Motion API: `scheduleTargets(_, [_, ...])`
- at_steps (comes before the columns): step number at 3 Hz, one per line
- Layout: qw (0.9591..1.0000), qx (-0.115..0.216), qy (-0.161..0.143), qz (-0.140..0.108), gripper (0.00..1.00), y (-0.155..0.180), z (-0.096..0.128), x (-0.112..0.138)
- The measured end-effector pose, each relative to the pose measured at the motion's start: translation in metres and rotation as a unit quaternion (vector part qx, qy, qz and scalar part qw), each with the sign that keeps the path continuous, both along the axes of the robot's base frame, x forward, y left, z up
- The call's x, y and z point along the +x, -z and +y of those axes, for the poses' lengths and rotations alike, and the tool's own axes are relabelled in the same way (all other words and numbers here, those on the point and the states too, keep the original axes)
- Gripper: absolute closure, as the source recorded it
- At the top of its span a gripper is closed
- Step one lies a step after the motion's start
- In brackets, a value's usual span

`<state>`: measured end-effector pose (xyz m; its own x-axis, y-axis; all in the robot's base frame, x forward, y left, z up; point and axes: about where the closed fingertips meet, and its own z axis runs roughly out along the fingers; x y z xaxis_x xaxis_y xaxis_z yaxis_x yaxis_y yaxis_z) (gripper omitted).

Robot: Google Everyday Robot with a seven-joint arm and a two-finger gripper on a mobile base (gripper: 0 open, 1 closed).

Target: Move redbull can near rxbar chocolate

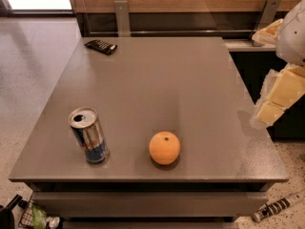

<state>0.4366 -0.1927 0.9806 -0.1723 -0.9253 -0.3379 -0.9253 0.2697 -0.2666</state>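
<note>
The redbull can (89,135) stands upright near the table's front left corner, silver and blue with an opened top. The rxbar chocolate (100,46) lies flat at the table's far left corner, a dark rectangular bar. The two are far apart along the left side. My gripper (279,97) is a cream-coloured part at the right edge of the view, hanging off the table's right side, far from the can and holding nothing that I can see.
An orange (165,147) sits near the front edge, right of the can. The grey table (162,85) backs onto a wooden wall with metal brackets (122,17). Clutter lies on the floor at front left (33,217) and front right (276,206).
</note>
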Motion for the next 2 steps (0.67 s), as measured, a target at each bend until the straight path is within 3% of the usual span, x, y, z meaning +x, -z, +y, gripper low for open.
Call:
scheduleTargets(1, [0.9921,0.116,-0.046,-0.011,0.0,0.038,0.013,0.006])
scheduleTargets(2, [0.9628,0.247,-0.109,-0.01,0.0,0.053,0.043,-0.002])
